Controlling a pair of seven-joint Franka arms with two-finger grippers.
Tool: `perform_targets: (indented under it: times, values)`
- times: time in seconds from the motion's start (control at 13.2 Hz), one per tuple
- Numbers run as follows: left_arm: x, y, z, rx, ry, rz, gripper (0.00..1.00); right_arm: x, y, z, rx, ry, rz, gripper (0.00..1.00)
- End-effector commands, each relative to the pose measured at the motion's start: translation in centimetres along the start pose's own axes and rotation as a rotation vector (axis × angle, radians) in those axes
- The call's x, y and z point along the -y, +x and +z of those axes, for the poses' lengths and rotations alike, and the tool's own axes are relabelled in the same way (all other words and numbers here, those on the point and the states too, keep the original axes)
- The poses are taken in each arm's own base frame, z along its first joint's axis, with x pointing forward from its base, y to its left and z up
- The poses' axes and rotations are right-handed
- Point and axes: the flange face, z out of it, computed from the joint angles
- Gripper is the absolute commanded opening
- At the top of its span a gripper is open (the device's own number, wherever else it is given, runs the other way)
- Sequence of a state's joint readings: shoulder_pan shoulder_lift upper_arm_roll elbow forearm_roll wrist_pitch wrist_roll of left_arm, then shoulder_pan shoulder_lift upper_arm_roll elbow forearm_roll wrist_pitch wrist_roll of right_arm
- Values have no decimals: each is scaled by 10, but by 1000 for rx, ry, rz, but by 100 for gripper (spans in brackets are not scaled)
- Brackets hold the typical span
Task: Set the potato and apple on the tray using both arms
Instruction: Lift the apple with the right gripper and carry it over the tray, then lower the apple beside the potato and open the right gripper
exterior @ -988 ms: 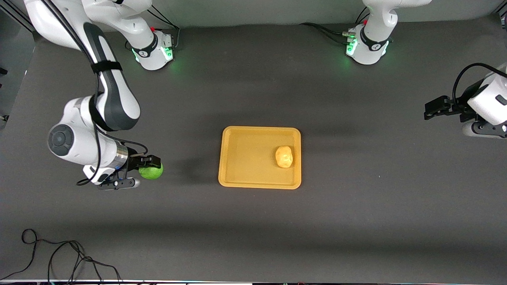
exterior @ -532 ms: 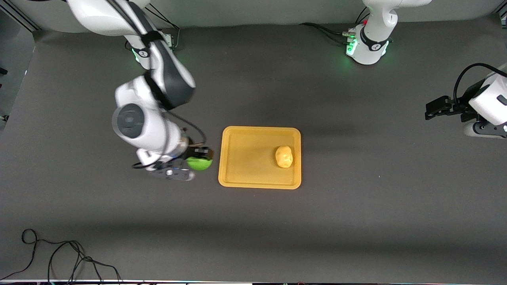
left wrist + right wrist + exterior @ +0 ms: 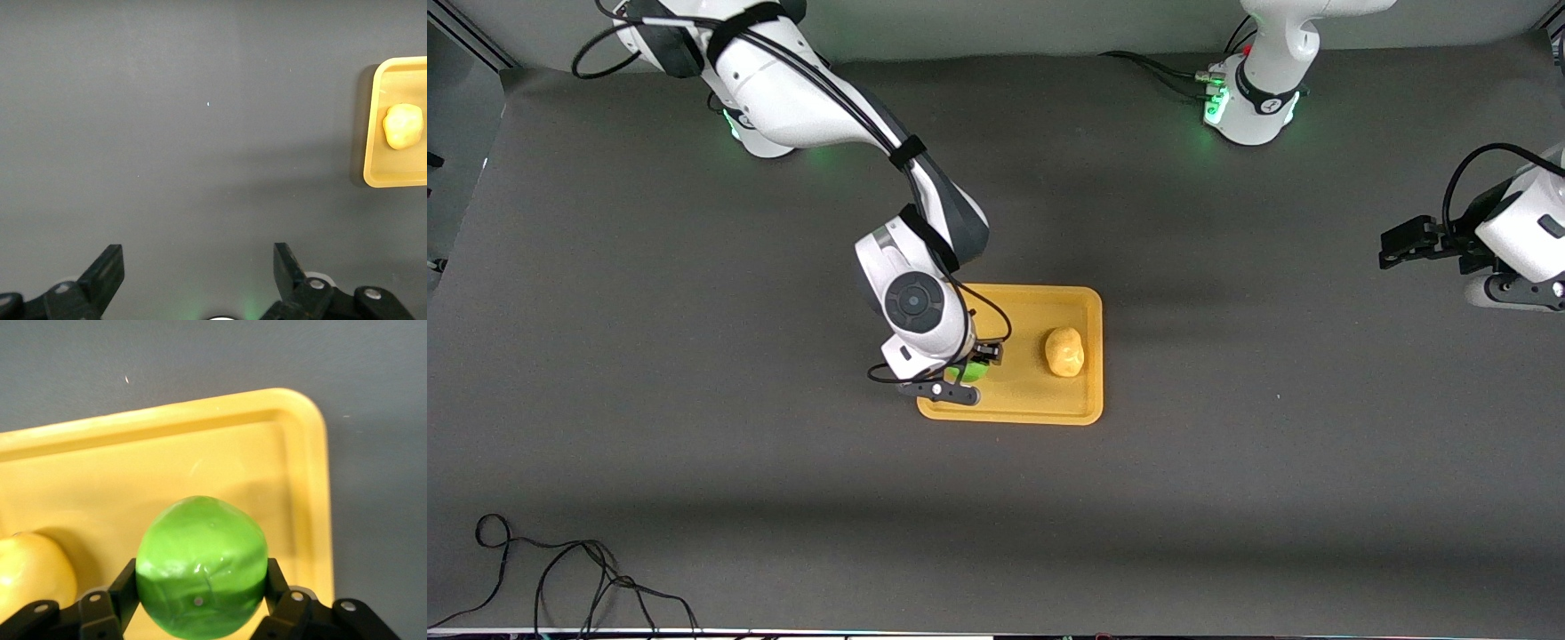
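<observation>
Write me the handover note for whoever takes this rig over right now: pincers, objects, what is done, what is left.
Right pincer: shut on the apple, over the tray at the right arm's end.
Left pincer: open, empty, waiting over bare table at the left arm's end.
Potato: lying on the tray, toward the left arm's end.
Done: potato placed.
Left: lower the apple onto the tray beside the potato, release, pull the right arm clear.

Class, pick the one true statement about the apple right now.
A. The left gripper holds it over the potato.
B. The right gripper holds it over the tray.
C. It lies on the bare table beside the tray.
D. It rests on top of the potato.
B: the right gripper is shut on the apple above the tray, with the potato lying apart in it.
</observation>
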State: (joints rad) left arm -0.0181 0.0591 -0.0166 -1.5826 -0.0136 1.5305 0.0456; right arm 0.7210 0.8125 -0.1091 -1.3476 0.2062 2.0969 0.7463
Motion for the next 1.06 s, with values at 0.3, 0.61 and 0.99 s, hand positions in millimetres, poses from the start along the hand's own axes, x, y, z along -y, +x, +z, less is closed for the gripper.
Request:
perform_targets:
  times: [0.3, 0.61, 0.99]
  values:
    - [-1, -3, 0, 4, 12, -4, 100, 34, -21, 38, -46, 23, 27, 78]
    - [-1, -3, 0, 4, 12, -10, 100, 27, -16, 32, -50, 15, 22, 100]
    - [-2, -3, 0, 4, 12, -12, 100, -1, 10, -71, -96, 34, 65, 100]
